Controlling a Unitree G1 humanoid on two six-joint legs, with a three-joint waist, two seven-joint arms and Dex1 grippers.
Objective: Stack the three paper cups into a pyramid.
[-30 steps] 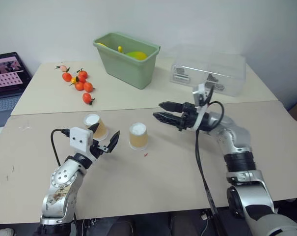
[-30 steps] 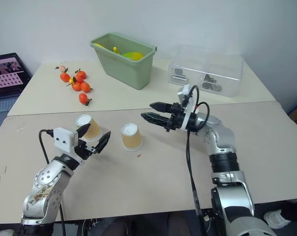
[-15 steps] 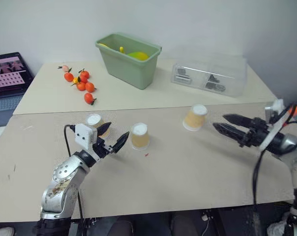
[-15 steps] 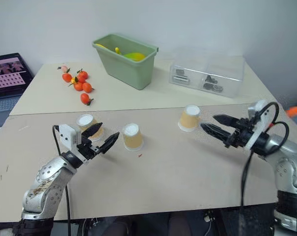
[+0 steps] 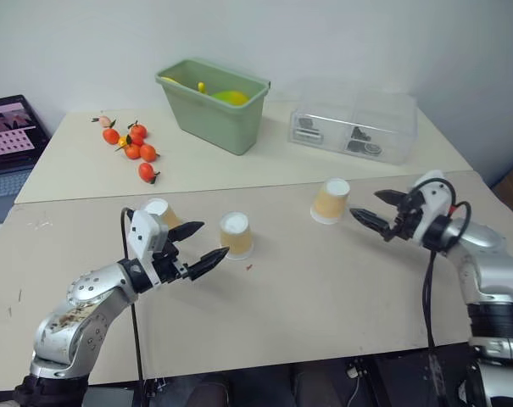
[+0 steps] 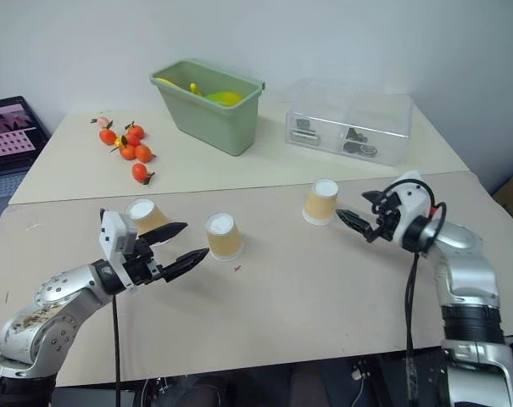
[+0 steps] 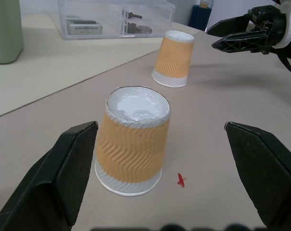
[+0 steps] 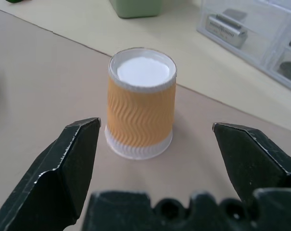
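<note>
Three paper cups stand upside down and unstacked on the surface (image 5: 324,280): the left cup (image 5: 160,212) at centre-left, the middle cup (image 5: 236,235) near frame centre, the right cup (image 5: 331,201) right of centre. My left end effector (image 5: 201,247) is wide open and empty, just left of the middle cup. My right end effector (image 5: 373,209) is likewise open, empty, just right of the right cup.
</note>
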